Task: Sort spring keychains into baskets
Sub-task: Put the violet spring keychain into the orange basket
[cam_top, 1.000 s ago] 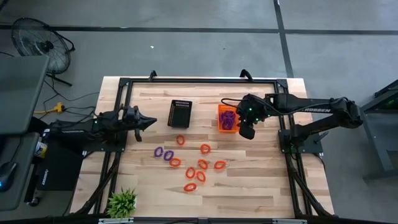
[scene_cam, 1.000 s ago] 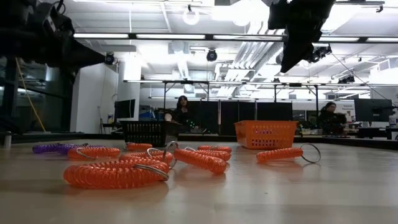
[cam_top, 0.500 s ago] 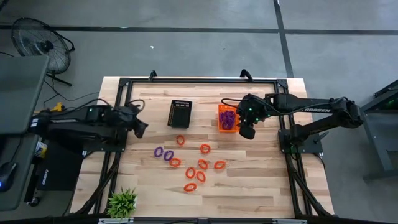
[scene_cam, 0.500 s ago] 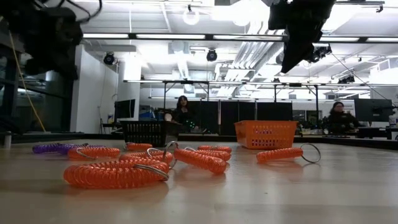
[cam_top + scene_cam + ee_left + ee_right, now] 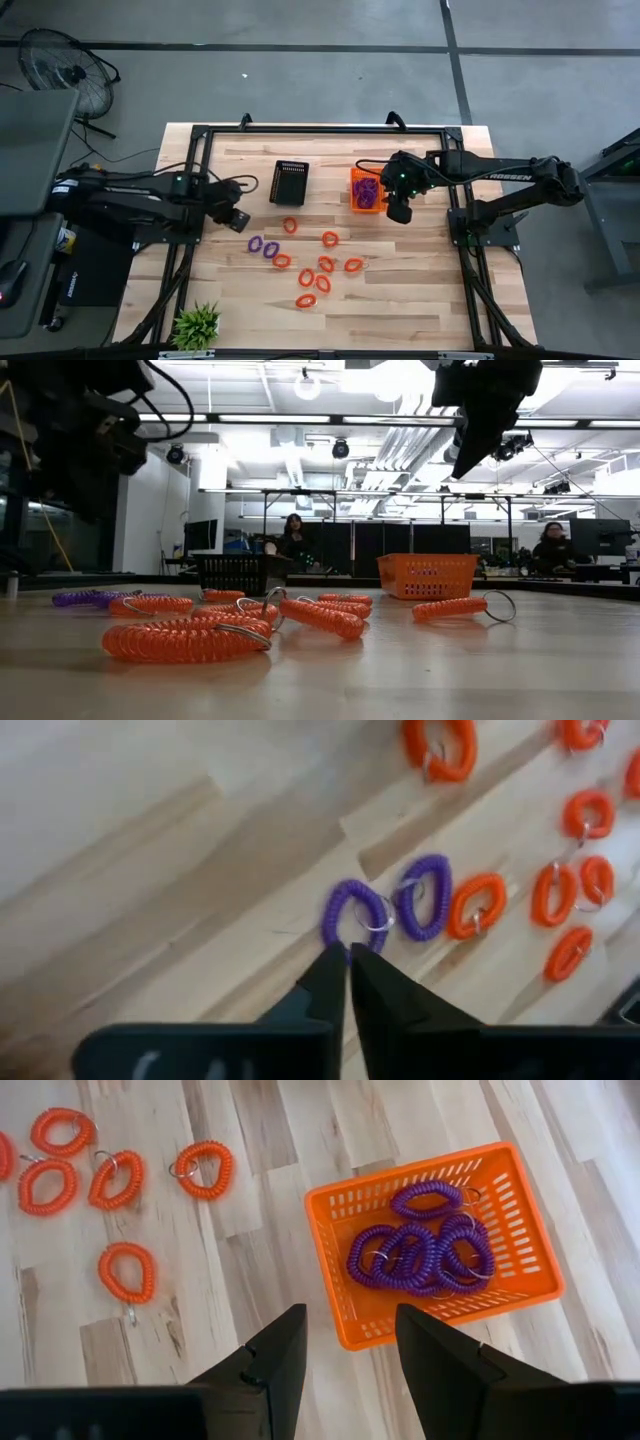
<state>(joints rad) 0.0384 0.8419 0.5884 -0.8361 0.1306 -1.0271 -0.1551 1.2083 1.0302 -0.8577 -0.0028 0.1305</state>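
Claw lines up on the purple loops

Left claw (image 5: 347, 982) is pinched shut, holding nothing, above two purple keychains (image 5: 388, 906) near the counter's left edge. It should open wide, drop over one loop's side, then squeeze. Each oval's long side runs toward the counter's far edge. Right claw (image 5: 348, 1342) hangs spread open by the orange basket (image 5: 338, 1203).

Bare wood lies ahead of my left gripper (image 5: 347, 982) up to two purple keychains (image 5: 388, 910). Orange keychains (image 5: 318, 266) crowd the table's (image 5: 420, 300) middle. The black basket (image 5: 290, 181) and orange basket (image 5: 364, 190) block the far side; my right gripper (image 5: 345, 1342) hangs over the latter's edge.
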